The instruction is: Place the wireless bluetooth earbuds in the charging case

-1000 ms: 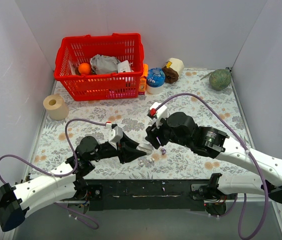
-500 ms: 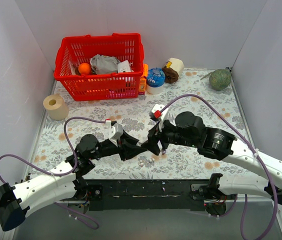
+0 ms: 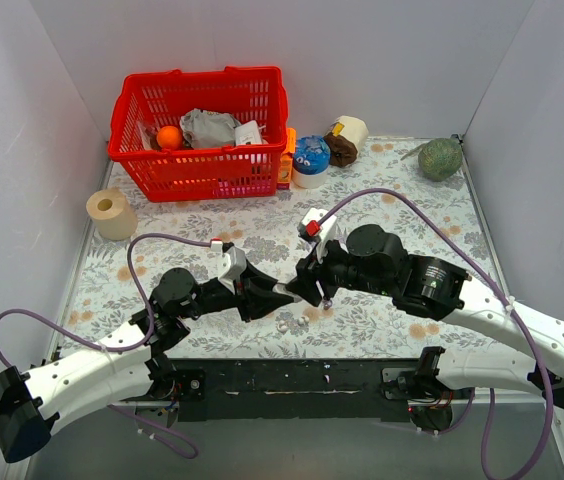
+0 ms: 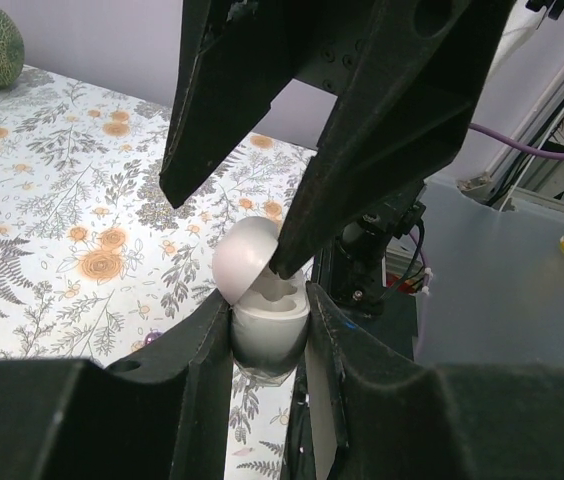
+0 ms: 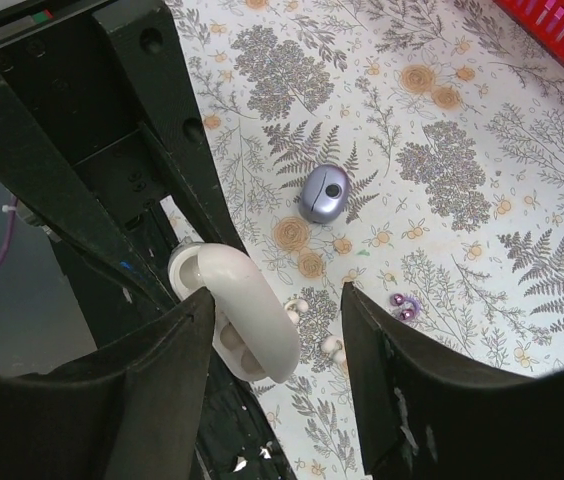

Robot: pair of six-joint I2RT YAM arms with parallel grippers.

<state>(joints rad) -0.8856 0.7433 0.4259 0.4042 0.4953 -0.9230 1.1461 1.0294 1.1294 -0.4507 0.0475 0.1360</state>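
Fingers (image 4: 194,372) of left gripper (image 4: 267,312): narrow, clamped on the lower shell of the charging case (image 4: 270,328), lid tipped open toward 11 o'clock in the left wrist view. Fingers (image 5: 162,400) of right gripper (image 5: 277,298): wide apart, gripping nothing, straddling the open lid, one tip against the case rim just beside the lid.

Pose, left arm (image 3: 92,365): stretched low from its base toward 2 o'clock. Pose, right arm (image 3: 482,310): reaching toward 10 o'clock, wrist pitched down over the case. Meeting point at 6 o'clock on the table (image 3: 382,190), near the front edge.

Position of wireless bluetooth earbuds (image 5: 402,305): on the table, outside the case, at 3 o'clock from it in the right wrist view, close together.

Hard to read:
- From above, case almost wholly covered by both grippers.
- Case bottom cut off by the left fingers.
- Recesses partly screened by the lid.
- Identity unclear for lavender rounded piece (image 5: 322,193) with a dark dot, at 1 o'clock from the case.
- Too small to identify: tiny white bits (image 5: 332,348) beside the case.
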